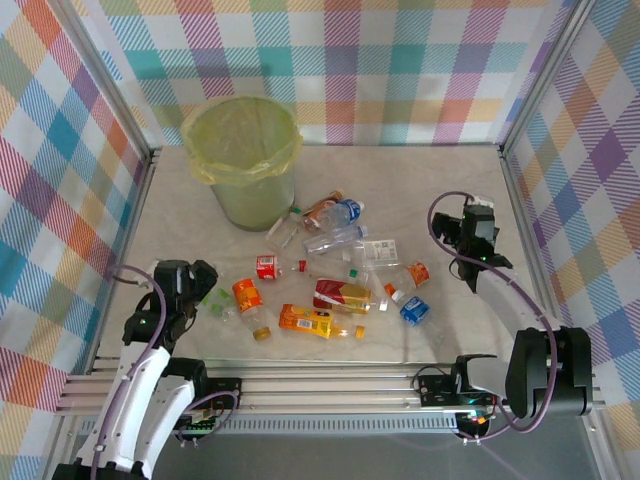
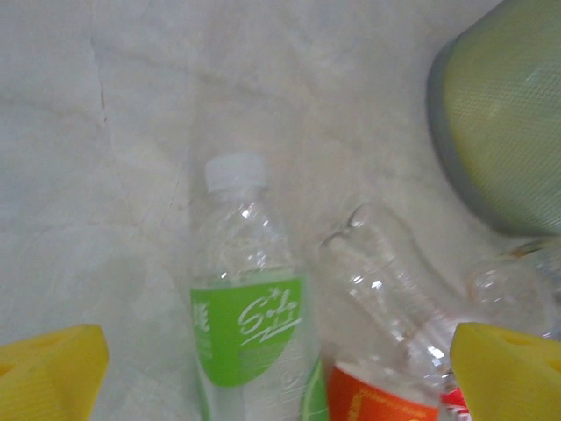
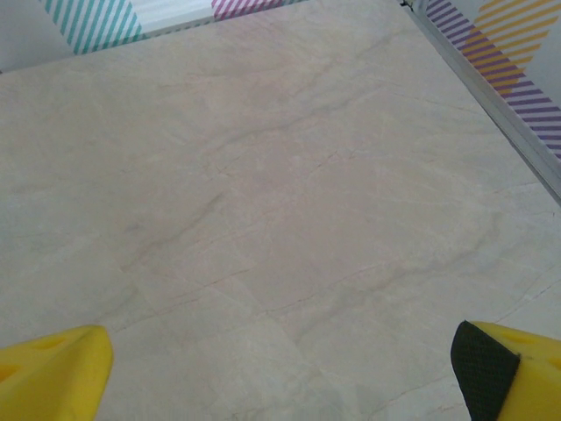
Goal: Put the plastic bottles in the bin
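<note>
The left gripper (image 2: 279, 381) is released, its yellow fingers (image 2: 48, 373) spread wide. Just ahead of it, in line with the gap between the fingers, lies a green-labelled bottle (image 2: 250, 324) with its white cap pointing away from the gripper. Close against that bottle on the gripper's right side lies an orange-labelled bottle (image 2: 386, 307), clear and crushed. Its neck points back towards the robot, and its body reaches over to the right finger. The bin (image 2: 508, 114) stands farther ahead and to the right, beyond both bottles.

From above, the other plastic bottles (image 1: 340, 295) lie scattered on the table (image 1: 440, 180) to the right of the left gripper, between it and the right gripper (image 3: 280, 377). The right gripper is also released, with its fingers wide apart. It hangs over bare table, with the bottles off to its left and the chequered wall (image 3: 88, 22) ahead.
</note>
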You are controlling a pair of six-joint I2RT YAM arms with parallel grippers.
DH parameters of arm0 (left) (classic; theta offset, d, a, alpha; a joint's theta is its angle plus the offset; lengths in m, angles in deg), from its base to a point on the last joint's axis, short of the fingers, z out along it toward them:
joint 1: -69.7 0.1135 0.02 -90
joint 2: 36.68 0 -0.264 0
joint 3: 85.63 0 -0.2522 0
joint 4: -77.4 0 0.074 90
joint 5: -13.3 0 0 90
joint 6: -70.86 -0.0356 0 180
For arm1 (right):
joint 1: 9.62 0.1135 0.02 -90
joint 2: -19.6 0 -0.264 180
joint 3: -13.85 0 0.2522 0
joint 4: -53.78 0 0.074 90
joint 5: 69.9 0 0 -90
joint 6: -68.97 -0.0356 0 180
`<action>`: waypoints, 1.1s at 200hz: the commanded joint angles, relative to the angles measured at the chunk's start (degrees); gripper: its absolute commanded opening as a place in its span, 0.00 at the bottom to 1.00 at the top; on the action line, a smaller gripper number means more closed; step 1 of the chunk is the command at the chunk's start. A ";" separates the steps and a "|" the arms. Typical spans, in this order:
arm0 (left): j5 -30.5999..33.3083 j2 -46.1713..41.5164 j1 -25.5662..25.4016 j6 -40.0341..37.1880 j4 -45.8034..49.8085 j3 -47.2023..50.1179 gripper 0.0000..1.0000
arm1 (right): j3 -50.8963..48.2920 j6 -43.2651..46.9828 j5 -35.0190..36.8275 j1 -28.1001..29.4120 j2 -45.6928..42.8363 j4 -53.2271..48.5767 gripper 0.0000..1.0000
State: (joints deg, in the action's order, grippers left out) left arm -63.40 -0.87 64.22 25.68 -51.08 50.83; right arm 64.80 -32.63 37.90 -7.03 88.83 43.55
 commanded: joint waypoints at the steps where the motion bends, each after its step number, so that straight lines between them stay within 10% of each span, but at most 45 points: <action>1: -1.93 1.90 0.38 0.50 1.49 2.02 1.00 | 1.69 -0.80 0.27 0.22 0.27 -1.06 1.00; 220: -2.67 24.60 0.29 1.02 -14.02 5.18 0.84 | 1.44 -0.10 -0.58 1.10 0.55 -0.07 1.00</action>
State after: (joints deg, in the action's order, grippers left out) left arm -67.62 21.60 64.22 25.29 -62.64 55.07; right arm 64.80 -32.60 37.88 -6.37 89.20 42.50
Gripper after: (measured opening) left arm 0.850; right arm 0.996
